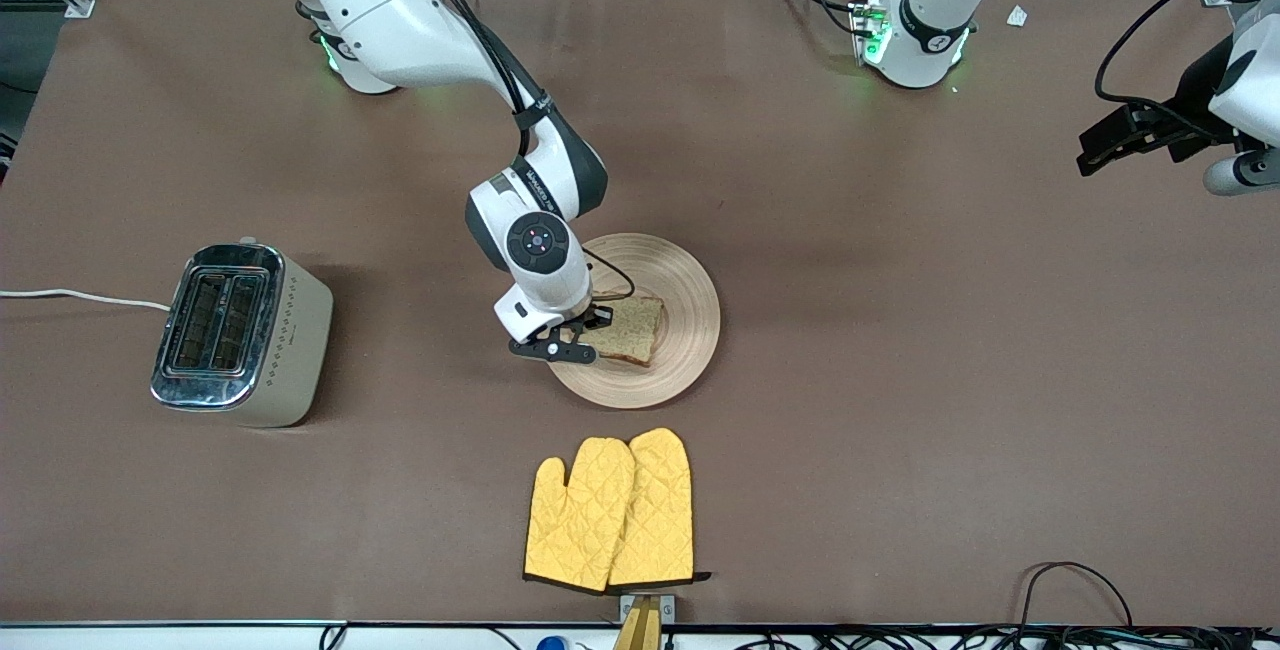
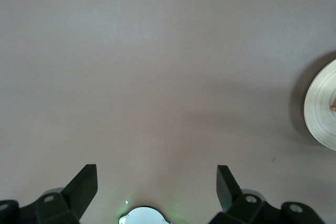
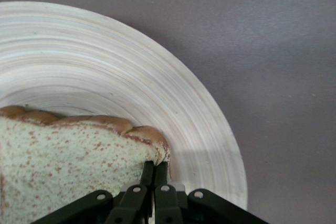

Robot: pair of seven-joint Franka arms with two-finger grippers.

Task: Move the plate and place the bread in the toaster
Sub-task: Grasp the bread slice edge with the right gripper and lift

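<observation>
The plate (image 1: 690, 300) lies mid-table with the bread (image 1: 630, 328) on it. My right gripper (image 1: 597, 322) is low over the plate's edge toward the right arm's end, its fingers pressed together on the bread's crust corner. In the right wrist view the gripper (image 3: 156, 165) pinches the corner of the bread (image 3: 63, 166), which lies on the plate (image 3: 105, 66). The toaster (image 1: 240, 330) stands toward the right arm's end, slots up. My left gripper (image 1: 1090, 145) waits open and empty above the table at the left arm's end (image 2: 157, 174); the plate's rim (image 2: 323, 106) shows in its view.
A pair of yellow oven mitts (image 1: 612, 512) lies nearer the front camera than the plate. The toaster's white cord (image 1: 80, 296) runs off toward the table's edge at the right arm's end. Brown cloth covers the table.
</observation>
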